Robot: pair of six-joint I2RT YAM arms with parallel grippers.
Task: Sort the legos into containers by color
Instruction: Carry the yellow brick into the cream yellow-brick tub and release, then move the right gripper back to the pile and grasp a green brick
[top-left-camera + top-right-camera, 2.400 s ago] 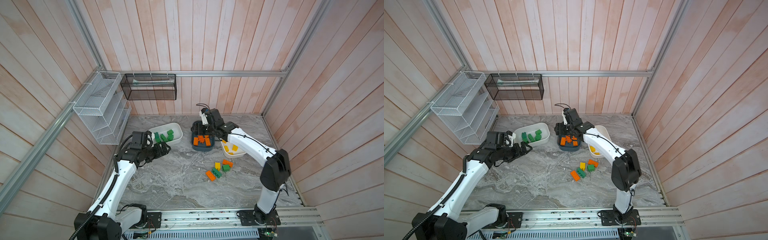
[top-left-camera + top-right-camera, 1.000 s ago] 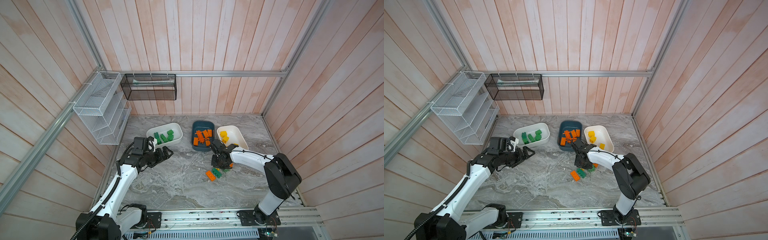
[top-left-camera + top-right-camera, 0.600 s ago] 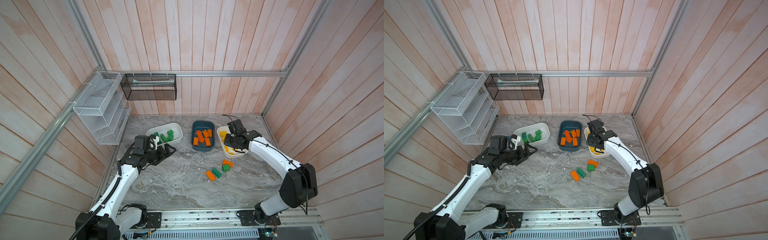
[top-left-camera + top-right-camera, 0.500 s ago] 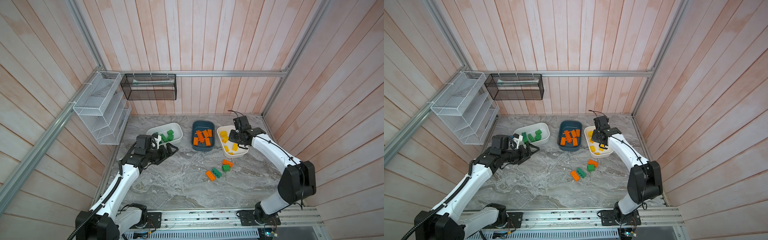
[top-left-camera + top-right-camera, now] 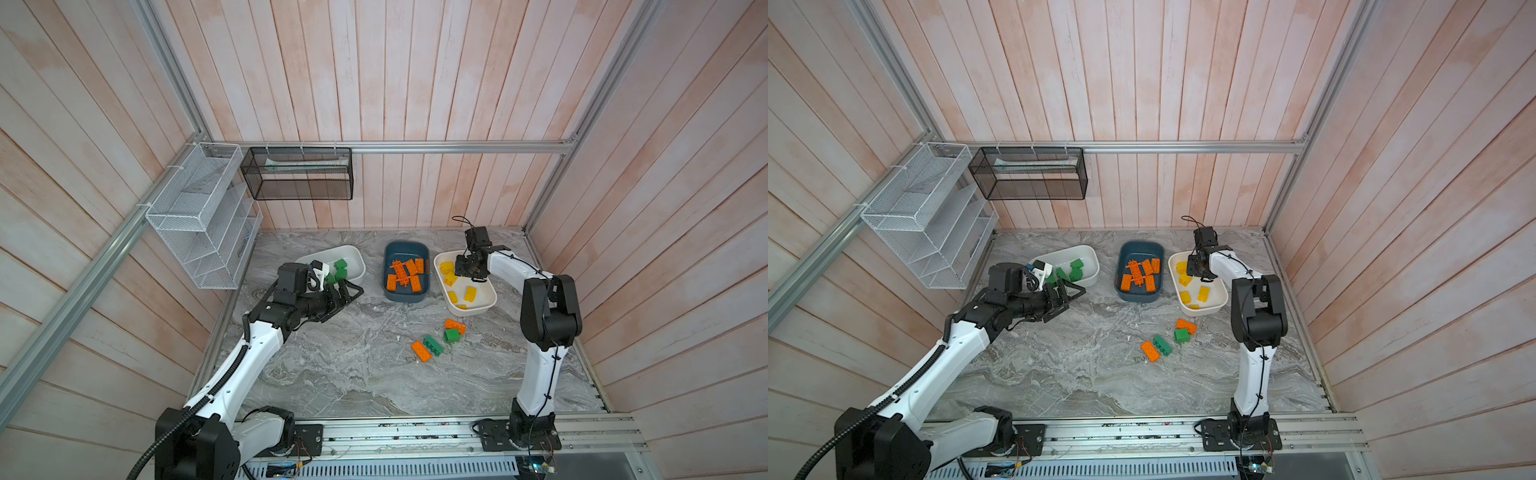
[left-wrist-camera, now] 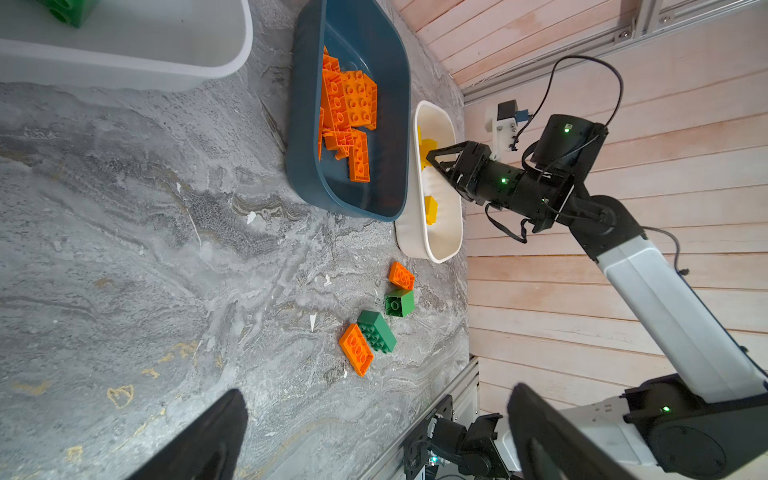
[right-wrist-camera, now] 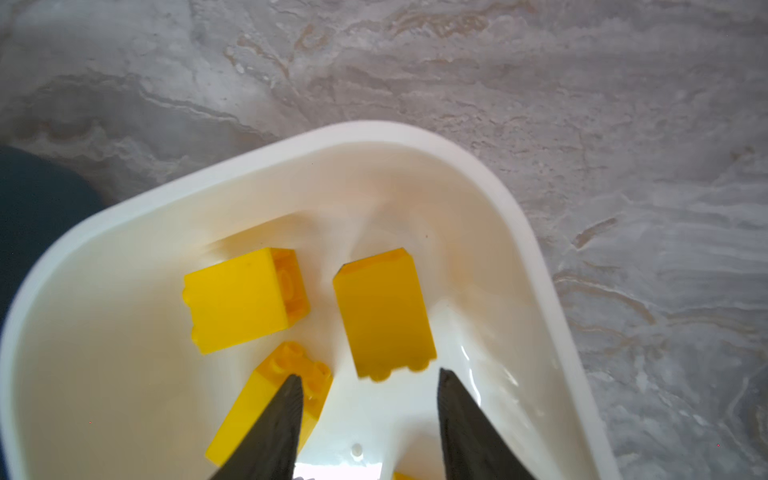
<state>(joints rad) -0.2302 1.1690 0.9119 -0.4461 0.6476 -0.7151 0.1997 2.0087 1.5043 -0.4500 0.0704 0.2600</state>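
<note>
Hovering above the right white tub (image 5: 482, 311) in both top views, the right gripper (image 5: 467, 271) has left the loose pile (image 5: 452, 336), which has lost its yellow brick since a second ago: four legos (image 5: 454, 325) remain, two orange, two green. The oblong orange brick (image 5: 421, 351) and oblong green brick (image 5: 433, 345) touch, long axes parallel. Three tubs stand abreast; the teal tub (image 5: 1138, 297) holds an orange heap (image 5: 1138, 276) (too tangled to count). The left gripper (image 5: 1072, 302) gapes wide beside the left white tub (image 5: 1092, 274). The left wrist view shows the same four legos (image 6: 376, 332). From the right wrist, parted jaws grip nothing over two whole yellow bricks (image 7: 245, 299); one points lengthwise away from the fingertips (image 7: 282, 424).
</note>
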